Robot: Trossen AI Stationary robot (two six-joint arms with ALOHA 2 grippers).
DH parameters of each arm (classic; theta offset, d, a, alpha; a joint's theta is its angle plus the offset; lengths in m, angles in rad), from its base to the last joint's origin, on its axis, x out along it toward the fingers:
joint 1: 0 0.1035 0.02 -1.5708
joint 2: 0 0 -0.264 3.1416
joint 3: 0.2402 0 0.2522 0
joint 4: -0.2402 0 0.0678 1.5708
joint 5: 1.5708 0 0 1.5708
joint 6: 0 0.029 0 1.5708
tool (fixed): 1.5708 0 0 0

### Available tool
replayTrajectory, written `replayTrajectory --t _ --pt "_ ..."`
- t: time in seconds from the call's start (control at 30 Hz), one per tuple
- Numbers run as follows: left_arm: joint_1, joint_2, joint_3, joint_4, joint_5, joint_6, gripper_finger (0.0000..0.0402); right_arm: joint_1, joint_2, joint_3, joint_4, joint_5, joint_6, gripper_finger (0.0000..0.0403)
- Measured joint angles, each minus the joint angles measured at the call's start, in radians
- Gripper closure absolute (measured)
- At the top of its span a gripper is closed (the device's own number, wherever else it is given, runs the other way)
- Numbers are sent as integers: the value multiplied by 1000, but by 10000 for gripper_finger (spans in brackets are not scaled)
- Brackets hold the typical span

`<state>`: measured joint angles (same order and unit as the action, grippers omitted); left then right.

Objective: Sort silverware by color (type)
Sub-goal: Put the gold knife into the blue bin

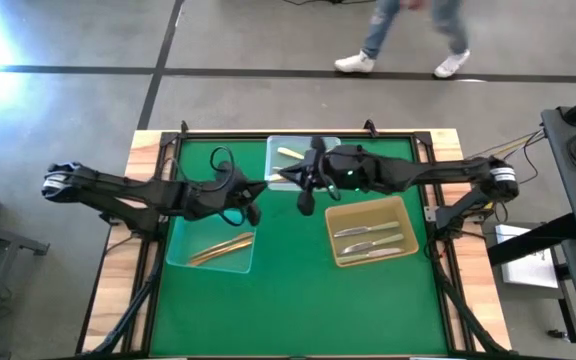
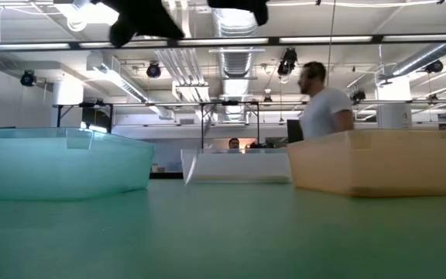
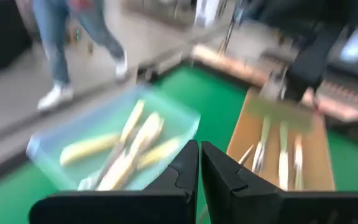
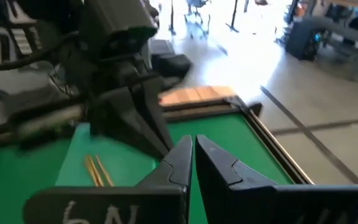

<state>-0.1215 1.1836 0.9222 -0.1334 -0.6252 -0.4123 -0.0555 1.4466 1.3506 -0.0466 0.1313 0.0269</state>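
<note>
Silverware (image 1: 370, 240) sorted in trays, both claws closed, empty

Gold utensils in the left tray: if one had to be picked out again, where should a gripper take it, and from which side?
Grip a gold utensil mid-handle, coming straight down from above. The pair lies flat, close together, slanting across the left tray, so the fingers should probably close across the slim handle; the tray walls block any sideways approach.

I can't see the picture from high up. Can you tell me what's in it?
Two dark robot arms meet over a green table, the left claw and right claw both shut and holding nothing. Three trays hold sorted silverware: gold pieces on the left, silver pieces on the right, cream pieces at the back. A person walks past beyond the table.
</note>
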Motion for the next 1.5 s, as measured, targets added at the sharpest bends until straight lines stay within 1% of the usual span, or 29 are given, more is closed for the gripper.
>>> replayTrajectory --t 0.07,0.13,0.23,0.37,0.4,0.5,0.57,0.63,0.73,0.87,0.97,1.03,1.2,1.27,1.33,1.43,1.5 --pt "-3 -47 0 -162 15 -87 401 -4 -43 0 -74 6 0 390" --pt "-10 -91 0 -293 37 -150 401 -4 -85 0 -134 35 -2 390" --pt "-22 -140 0 -411 64 -209 401 -3 -138 0 -229 71 -9 390" --pt "-24 -187 0 -456 144 -213 402 -4 -177 0 -393 82 16 390" --pt "-23 -194 0 -456 177 -202 401 -4 -178 0 -438 80 34 390" --pt "-24 -200 0 -439 322 -155 402 -4 -173 0 -570 75 70 390" --pt "-24 -189 0 -421 384 -132 401 -4 -166 0 -639 74 93 390" --pt "-23 -166 0 -412 412 -113 399 -4 -160 0 -692 72 104 390" --pt "-14 -122 0 -412 459 -58 384 -4 -156 0 -746 71 105 390" --pt "4 -52 0 -403 499 7 347 -4 -158 0 -787 68 106 390" --pt "19 9 0 -373 553 22 313 -4 -158 5 -839 44 137 384" --pt "27 53 0 -337 595 34 289 -4 -158 9 -875 40 151 370" --pt "28 156 0 -221 700 128 241 -4 -144 10 -970 41 174 330" --pt "27 198 8 -208 716 156 228 -4 -140 10 -1005 35 174 308" --pt "27 248 43 -214 717 214 219 -4 -135 12 -1032 34 175 281" --pt "28 327 113 -239 716 359 215 -4 -134 12 -1034 33 193 245" --pt "32 390 167 -263 714 449 214 -4 -134 12 -1036 29 226 234"
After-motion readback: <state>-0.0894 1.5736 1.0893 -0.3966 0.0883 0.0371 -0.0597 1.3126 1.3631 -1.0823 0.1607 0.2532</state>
